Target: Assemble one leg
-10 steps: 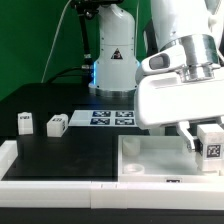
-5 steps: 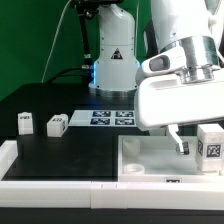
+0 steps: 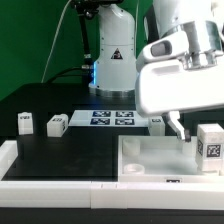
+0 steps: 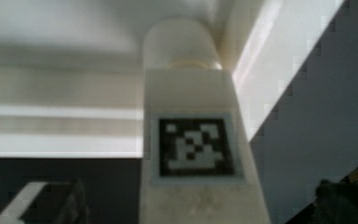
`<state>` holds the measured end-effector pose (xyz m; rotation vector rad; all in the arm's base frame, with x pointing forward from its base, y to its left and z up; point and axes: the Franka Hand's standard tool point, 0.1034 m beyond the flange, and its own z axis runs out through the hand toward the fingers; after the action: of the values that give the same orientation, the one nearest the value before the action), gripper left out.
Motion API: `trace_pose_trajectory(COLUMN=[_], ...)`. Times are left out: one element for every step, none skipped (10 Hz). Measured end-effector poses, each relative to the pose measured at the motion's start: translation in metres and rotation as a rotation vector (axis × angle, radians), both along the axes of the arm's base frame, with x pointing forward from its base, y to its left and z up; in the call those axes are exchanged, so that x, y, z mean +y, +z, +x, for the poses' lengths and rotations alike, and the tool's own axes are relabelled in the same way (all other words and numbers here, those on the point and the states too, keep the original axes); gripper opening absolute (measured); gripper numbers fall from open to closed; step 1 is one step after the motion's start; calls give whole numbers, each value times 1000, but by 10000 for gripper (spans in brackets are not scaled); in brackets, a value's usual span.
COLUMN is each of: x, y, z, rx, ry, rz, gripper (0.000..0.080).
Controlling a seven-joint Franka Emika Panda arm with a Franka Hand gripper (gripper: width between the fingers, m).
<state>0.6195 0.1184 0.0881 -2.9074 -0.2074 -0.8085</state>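
A white leg (image 3: 210,147) with a black-and-white tag stands upright at the right corner of the large white tabletop (image 3: 150,160). My gripper (image 3: 180,127) hangs just to the exterior view's left of that leg, apart from it. In the wrist view the same leg (image 4: 197,110) fills the middle. My gripper (image 4: 194,212) is open, with dark gaps between the leg and both fingertips (image 4: 34,205). Two more legs (image 3: 25,122) (image 3: 56,124) stand on the black table at the exterior view's left.
The marker board (image 3: 108,118) lies at the back middle of the table. Another small white tagged part (image 3: 155,121) shows just behind the tabletop. The arm's base (image 3: 115,60) stands behind the marker board. A white rim (image 3: 40,185) runs along the table's front.
My gripper has risen from the leg on the tabletop. The leg has stayed upright in place.
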Motion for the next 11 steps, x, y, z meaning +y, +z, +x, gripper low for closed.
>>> trace_pose_trajectory(x=[-1,-1,1,1,5,5,0,-2,-4,-6,-3], y=[6,4,3,1,-5,-5,-6,-7,-5,-3,-3], z=[3,2,1,0,-7,-5,-2,-5,-2,1,-2], rx=[9,20,45,56,176,266,325,475,563,631,755], ry=[0,3,8,9,16,11,14,39,53,60,81], rz=[0,0,1,1,8,12,8,0,0,3,6], gripper=[649,649,649,649,649,649,649,649,649,649,649])
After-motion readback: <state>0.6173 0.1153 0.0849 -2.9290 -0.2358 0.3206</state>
